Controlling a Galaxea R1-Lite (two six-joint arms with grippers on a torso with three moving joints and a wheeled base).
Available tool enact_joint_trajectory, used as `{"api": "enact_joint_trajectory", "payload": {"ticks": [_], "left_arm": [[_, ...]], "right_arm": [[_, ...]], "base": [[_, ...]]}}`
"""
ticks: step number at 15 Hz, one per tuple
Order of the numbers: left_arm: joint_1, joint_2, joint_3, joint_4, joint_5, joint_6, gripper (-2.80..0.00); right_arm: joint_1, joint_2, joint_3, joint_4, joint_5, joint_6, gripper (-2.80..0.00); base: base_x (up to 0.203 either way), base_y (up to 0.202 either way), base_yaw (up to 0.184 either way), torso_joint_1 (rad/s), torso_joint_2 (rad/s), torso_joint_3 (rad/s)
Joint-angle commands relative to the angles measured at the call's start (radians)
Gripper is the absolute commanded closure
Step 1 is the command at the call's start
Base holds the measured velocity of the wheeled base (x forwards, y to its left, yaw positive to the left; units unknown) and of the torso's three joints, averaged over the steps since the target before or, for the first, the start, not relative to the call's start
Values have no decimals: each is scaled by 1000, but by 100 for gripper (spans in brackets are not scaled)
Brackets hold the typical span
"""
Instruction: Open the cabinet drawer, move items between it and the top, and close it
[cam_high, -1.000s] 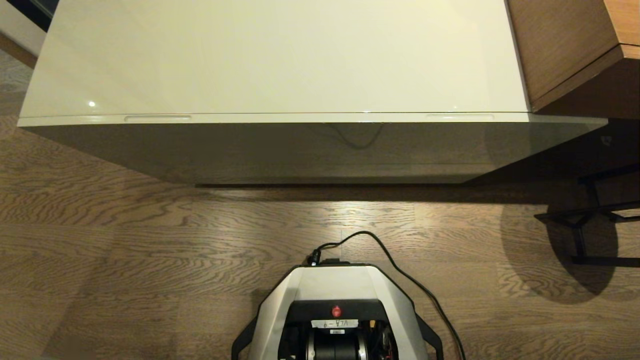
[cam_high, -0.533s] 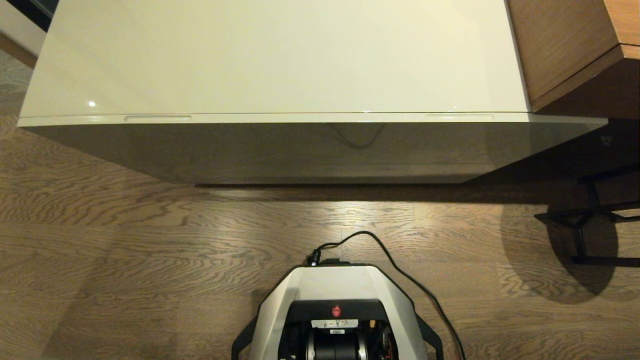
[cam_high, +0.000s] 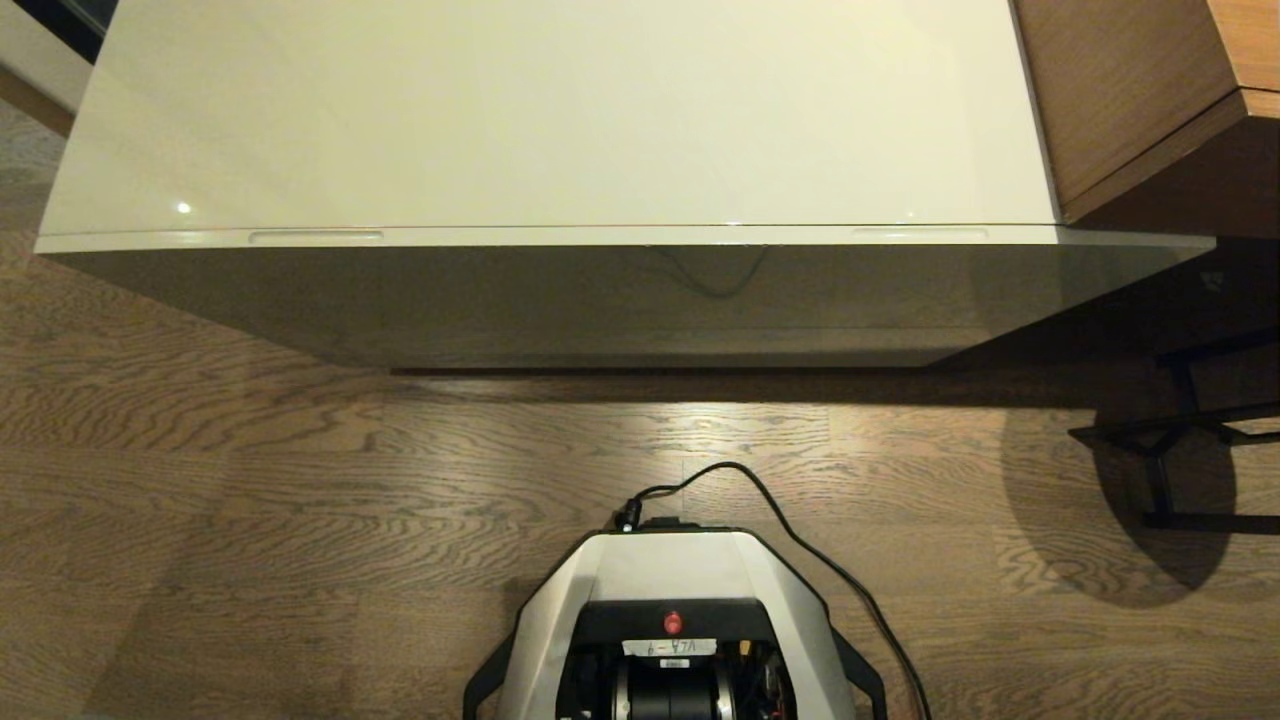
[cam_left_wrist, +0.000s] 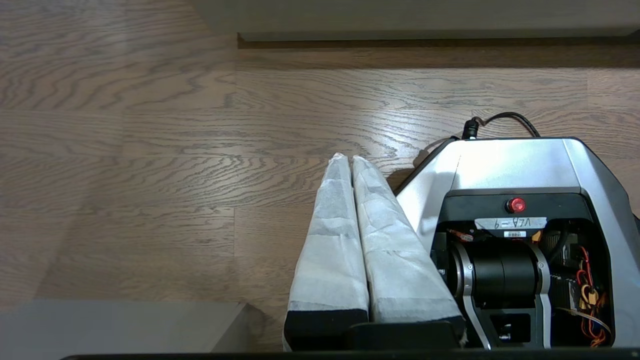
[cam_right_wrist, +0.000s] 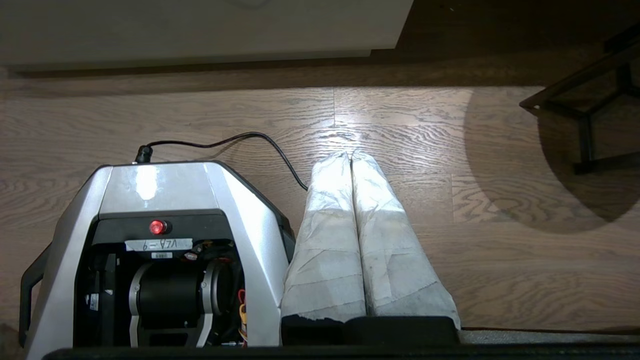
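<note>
Left pincer (cam_left_wrist: 351, 159), right pincer (cam_right_wrist: 350, 155) both closed, empty, parked beside base. Cabinet drawer (cam_high: 620, 300) shut, well ahead. Risk: closed tips skid off slim slot (cam_high: 315, 237).

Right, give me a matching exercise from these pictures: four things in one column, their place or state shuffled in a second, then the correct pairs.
Things:
1. cabinet drawer
2. left gripper
3. black cable
4. brown wooden furniture

Place or state:
A. plugged into the robot's base, trailing over the floor
B. closed, front flush under the top
C. beside the cabinet, on the robot's right
D. shut, empty, fingers wrapped in white, above the floor

Pairs: 1-B, 2-D, 3-A, 4-C
</note>
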Motion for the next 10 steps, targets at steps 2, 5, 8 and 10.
{"api": "enact_joint_trajectory", "payload": {"ticks": [2, 5, 8, 10], "left_arm": [[0, 2, 0, 0, 0, 1, 0], [0, 2, 0, 0, 0, 0, 0], [1, 2, 0, 0, 0, 0, 0], [0, 2, 0, 0, 0, 0, 0]], "right_arm": [[-1, 1, 2, 0, 0, 0, 0], [0, 1, 2, 0, 0, 0, 0], [0, 1, 2, 0, 0, -1, 0], [0, 1, 2, 0, 0, -1, 0]], "base": [[0, 0, 0, 0, 0, 0], [0, 0, 0, 0, 0, 0], [0, 0, 0, 0, 0, 0], [0, 0, 0, 0, 0, 0]]}}
